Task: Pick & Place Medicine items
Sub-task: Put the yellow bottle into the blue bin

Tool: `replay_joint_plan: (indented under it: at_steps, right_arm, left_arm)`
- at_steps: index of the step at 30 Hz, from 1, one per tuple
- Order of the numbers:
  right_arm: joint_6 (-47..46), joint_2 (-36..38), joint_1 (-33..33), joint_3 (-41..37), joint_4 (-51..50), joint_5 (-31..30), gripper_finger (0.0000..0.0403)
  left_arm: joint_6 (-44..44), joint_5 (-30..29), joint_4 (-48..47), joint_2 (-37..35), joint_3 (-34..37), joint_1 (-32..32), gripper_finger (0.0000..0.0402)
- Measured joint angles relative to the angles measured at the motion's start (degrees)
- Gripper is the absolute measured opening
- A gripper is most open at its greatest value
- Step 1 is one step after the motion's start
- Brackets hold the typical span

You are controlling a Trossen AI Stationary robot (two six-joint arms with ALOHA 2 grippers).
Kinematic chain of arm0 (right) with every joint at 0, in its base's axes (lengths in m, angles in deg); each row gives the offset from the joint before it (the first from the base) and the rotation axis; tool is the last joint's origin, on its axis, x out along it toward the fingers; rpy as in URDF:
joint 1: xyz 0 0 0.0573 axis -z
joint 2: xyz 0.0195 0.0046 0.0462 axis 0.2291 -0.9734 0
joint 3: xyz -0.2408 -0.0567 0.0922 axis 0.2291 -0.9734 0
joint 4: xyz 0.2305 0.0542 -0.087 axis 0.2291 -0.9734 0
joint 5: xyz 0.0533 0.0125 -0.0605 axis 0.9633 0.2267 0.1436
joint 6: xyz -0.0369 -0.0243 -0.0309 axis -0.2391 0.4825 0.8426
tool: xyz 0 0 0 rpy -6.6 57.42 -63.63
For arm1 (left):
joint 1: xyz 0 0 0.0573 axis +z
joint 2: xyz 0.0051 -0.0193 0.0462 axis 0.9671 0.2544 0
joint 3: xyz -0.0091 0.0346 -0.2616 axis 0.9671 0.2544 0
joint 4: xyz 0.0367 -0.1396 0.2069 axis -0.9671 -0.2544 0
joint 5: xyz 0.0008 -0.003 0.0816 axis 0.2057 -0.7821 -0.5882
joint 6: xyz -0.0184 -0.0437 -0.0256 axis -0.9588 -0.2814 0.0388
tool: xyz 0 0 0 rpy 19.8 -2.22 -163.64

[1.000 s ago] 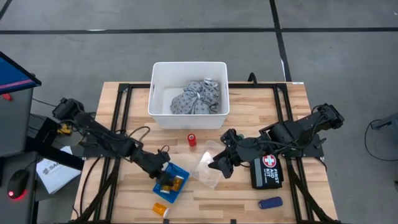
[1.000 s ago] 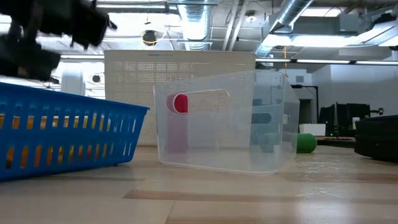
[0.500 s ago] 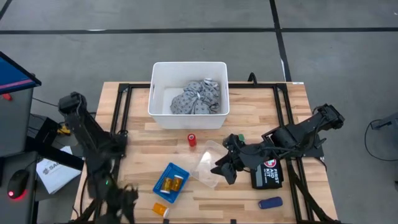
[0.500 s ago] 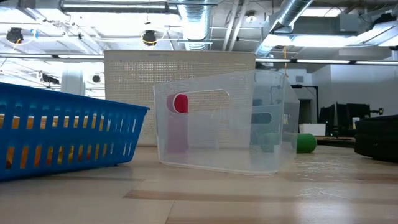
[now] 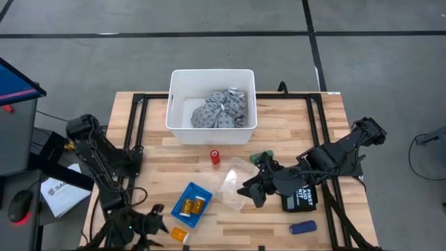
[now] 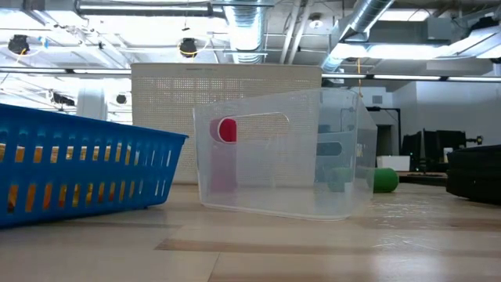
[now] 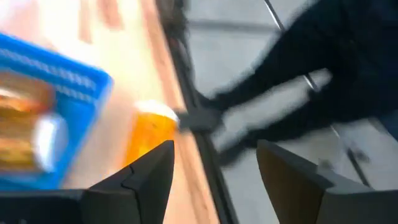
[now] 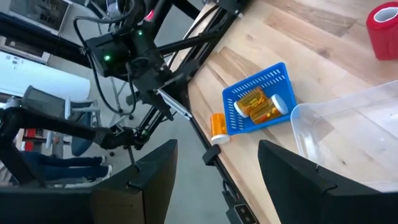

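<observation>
Two orange pill bottles (image 5: 193,205) lie in a small blue basket (image 5: 182,197). A third orange bottle (image 5: 179,235) lies on the table at the near edge, seen as an orange bottle (image 7: 146,134) in the left wrist view. My left gripper (image 5: 159,224) hovers open just left of it, touching nothing. My right gripper (image 5: 251,192) is open beside a clear plastic container (image 5: 233,183). A red cylinder (image 5: 215,157), a green cylinder (image 5: 263,156) and a dark-blue cylinder (image 5: 303,227) lie on the wood. The grey patterned bundle (image 5: 221,109) rests in the white bin (image 5: 177,104).
A black first-aid kit (image 5: 300,192) lies under my right arm, at the table's right. The low view shows the blue basket (image 6: 78,166), the clear container (image 6: 282,153), the red cylinder (image 6: 227,129) and the green cylinder (image 6: 383,180). Black frame rails run along the table's edges.
My left arm has swung away from the blue basket, back toward the table's near left corner, and now folds low beside the loose orange bottle. It has left the low view. My right arm has eased slightly toward the near edge.
</observation>
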Motion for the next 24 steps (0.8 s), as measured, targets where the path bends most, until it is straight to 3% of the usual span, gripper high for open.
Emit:
replay_joint_plan:
  at_steps: [2, 8, 13, 24]
  right_arm:
    - [0.0, 0.0, 0.5, 0.0, 0.0, 0.0, 0.0221]
    - [0.0, 0.0, 1.6, 0.0, 0.0, 0.0, 0.0221]
    - [-0.7, 0.0, 1.7, 0.0, -0.1, 0.1, 0.0221]
    - [-3.5, 0.0, 1.5, 0.0, -3.0, 1.6, 0.0221]
  left_arm:
    - [0.0, -3.1, 0.4, 0.1, 0.1, 0.0, 0.0225]
    - [0.0, -3.8, 0.7, 4.6, 0.2, -0.1, 0.0222]
    - [0.9, -7.9, 1.0, 8.6, 0.2, -0.1, 0.0223]
    - [-0.3, -8.3, 1.3, 15.1, 0.2, -0.1, 0.0250]
